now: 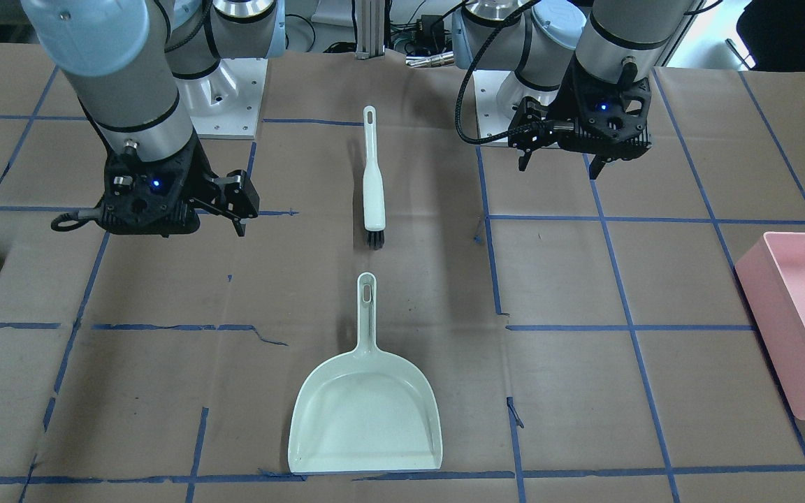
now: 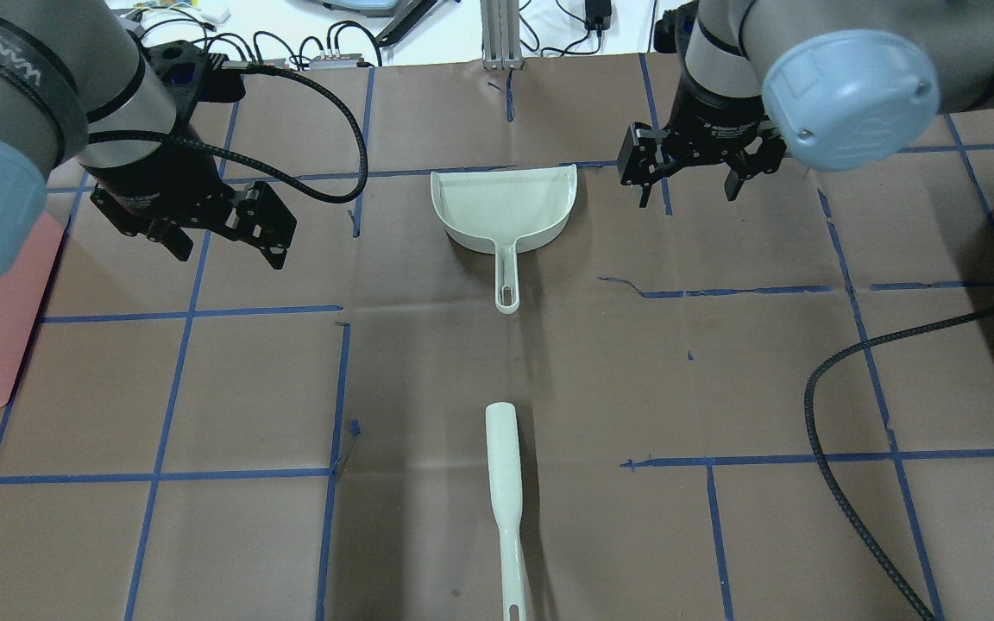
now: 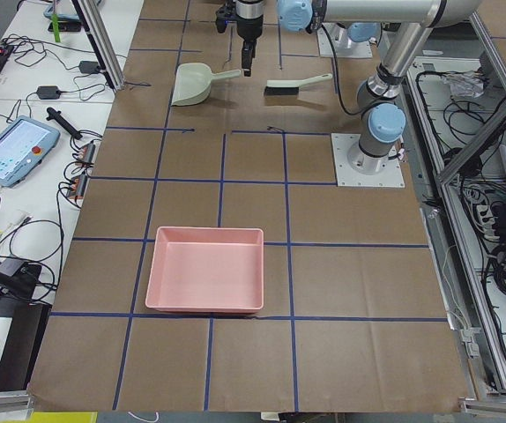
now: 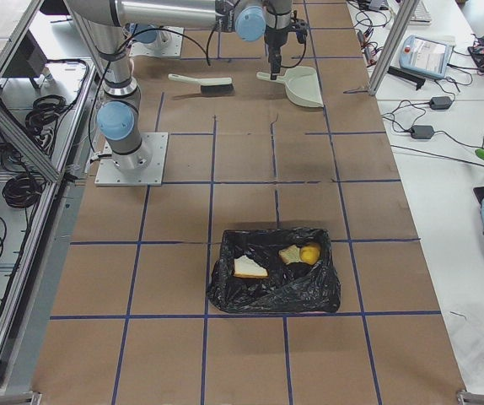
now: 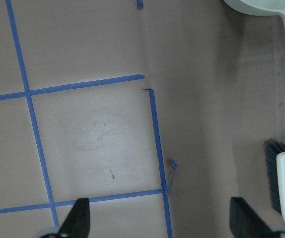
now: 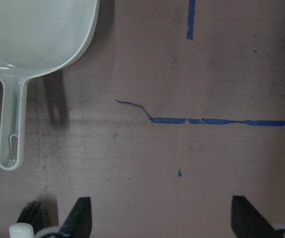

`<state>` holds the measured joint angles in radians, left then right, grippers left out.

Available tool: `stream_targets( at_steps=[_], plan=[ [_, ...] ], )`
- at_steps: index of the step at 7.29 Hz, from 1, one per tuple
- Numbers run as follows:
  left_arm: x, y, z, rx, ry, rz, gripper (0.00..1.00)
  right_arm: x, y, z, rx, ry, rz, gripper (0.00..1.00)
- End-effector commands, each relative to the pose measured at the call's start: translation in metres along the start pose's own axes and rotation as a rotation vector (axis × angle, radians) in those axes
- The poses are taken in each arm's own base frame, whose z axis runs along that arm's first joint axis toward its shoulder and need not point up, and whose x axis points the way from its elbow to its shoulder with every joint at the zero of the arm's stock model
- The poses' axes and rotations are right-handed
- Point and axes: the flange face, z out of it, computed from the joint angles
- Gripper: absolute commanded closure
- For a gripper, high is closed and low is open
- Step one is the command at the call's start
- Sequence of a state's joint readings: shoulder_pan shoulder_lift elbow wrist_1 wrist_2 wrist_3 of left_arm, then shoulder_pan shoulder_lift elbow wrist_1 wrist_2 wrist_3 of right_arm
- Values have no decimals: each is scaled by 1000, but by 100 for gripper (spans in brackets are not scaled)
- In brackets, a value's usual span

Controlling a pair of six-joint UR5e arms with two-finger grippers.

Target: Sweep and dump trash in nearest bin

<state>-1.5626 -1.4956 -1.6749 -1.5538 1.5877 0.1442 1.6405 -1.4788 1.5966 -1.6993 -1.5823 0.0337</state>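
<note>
Plainly, both sets of jaws stand spread wide with nothing between them. Seen from its own wrist camera, the left gripper point(image 5: 162, 220) shows two dark fingers point(image 5: 79, 218) at the bottom edge. They hang above the brown table point(image 5: 93, 134), which is crossed by blue tape lines point(image 5: 155, 129). The right gripper point(image 6: 162, 218) looks the same from its camera, its tips well apart over the paper. Both grippers hover off the surface, one on either side of the table's middle, touching neither tool. Between them lies the pale green dustpan point(image 2: 506, 207), flat on the table on the side away from the robot, with its handle pointing back toward the robot's base. In line with it and nearer the base lies the brush point(image 2: 504, 483). Its dark bristled head is turned toward the dustpan's handle, and a gap separates the two. The trash is well apart from both grippers, at the table's end on the robot's right. There a black-bagged bin point(image 4: 225, 291) holds the yellow potato-like lump point(image 4: 310, 253) on its side away from the robot. The smaller bread piece point(image 4: 290, 255) lies just beside the lump, and the larger bread piece point(image 4: 249, 267) lies toward the robot's side. At the opposite end, on the robot's left, sits a pink bin point(image 3: 204, 269).
</note>
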Motion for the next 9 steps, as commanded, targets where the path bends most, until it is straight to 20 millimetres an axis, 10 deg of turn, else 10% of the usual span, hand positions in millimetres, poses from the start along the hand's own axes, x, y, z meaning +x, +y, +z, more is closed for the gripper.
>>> stream_targets(
  at_steps=[1, 9],
  plan=[
    [0, 0, 0, 0, 0, -1, 0, 32, 34, -27, 2, 38, -7, 0],
    [1, 1, 3, -5, 2, -2, 0, 37, 45, -42, 42, 26, 8, 0]
  ],
)
